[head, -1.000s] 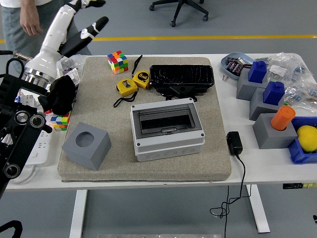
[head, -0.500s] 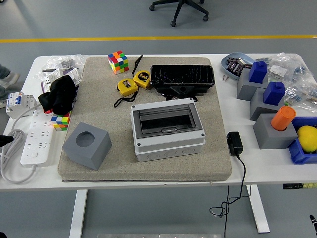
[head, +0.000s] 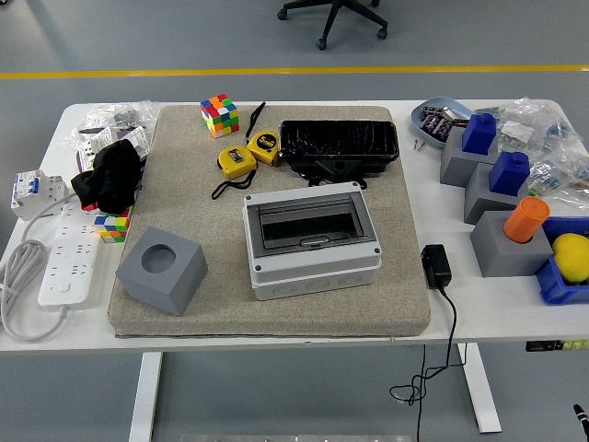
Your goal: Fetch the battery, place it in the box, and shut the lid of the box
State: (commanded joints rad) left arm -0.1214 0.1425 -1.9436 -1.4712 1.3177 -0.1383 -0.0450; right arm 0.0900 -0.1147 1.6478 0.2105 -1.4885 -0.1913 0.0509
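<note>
The white surface [head: 442, 318] holds a big tan mat [head: 276, 304], a white power strip [head: 66, 267], a black charger [head: 434, 265] and gray blocks [head: 502, 244].

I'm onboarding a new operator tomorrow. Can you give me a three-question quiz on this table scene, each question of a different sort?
1. True or false: the lid of the grey box is shut.
2. How many yellow tape measures lie on the mat?
3. What sits directly beyond the box? A) black case B) grey cube with a round hole C) power strip

Key: 1 true; 2 two; 3 A. Only a fingertip of the right robot hand is in view.
</note>
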